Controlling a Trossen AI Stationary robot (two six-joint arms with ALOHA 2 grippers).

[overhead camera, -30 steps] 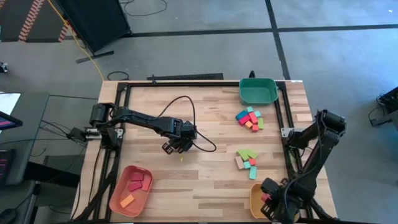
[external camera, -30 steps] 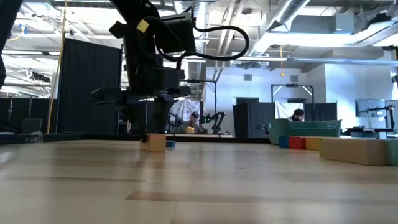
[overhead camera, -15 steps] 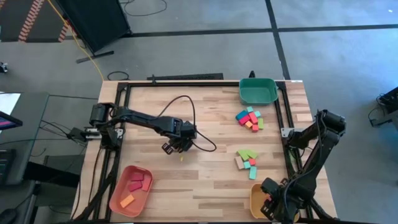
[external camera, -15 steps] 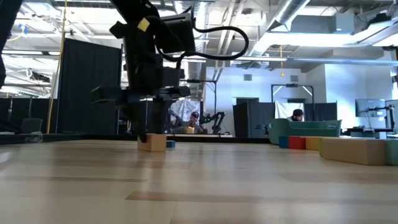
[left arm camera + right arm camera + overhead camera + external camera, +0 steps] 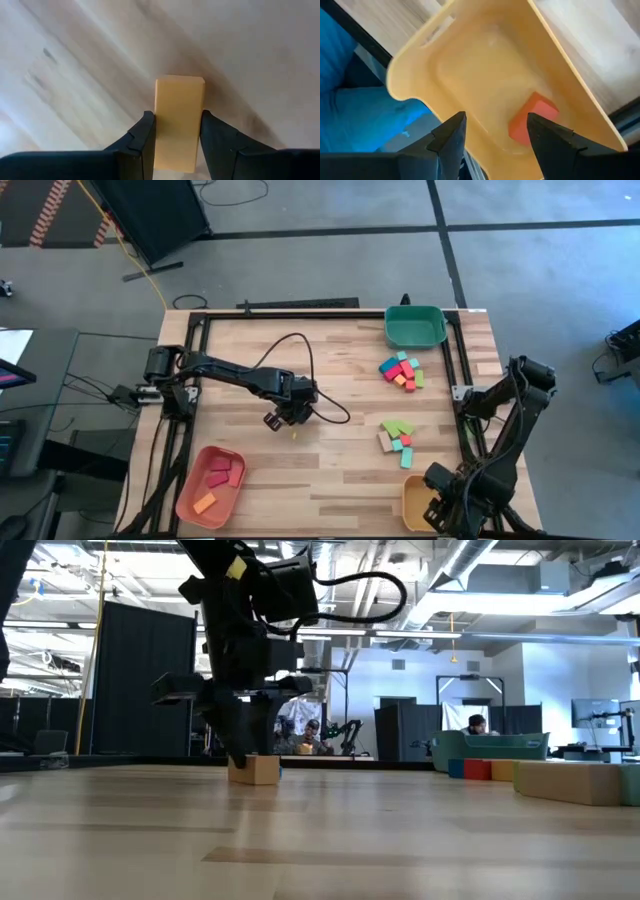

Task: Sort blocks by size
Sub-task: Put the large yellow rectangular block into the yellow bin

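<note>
A yellow bar block (image 5: 179, 115) lies flat on the wooden table near its middle, and my left gripper (image 5: 177, 120) is shut on it. The high view shows this gripper (image 5: 280, 420) left of centre; the low view shows the bar (image 5: 256, 771) under it. My right gripper (image 5: 496, 125) hangs open above the yellow tray (image 5: 470, 65) at the near right corner. A red block (image 5: 532, 122) lies on that tray's floor. Two loose piles of coloured blocks (image 5: 401, 372) (image 5: 396, 437) sit on the table's right half. My left gripper pinches the yellow bar's two long sides (image 5: 160, 125) between its two fingers. The fingers come from above, pointing steeply down. The bar lies flat, its underside on the table (image 5: 255, 781).
A green tray (image 5: 415, 327) stands at the far right corner. A salmon tray (image 5: 190, 502) at the near left holds pink, red and orange blocks. A black cable (image 5: 300, 350) loops over the table behind my left arm. A dark frame (image 5: 300, 313) edges the table.
My left gripper has tipped a little over the yellow bar, and the bar has turned slightly on the table. My right gripper has risen a little above the yellow tray.
</note>
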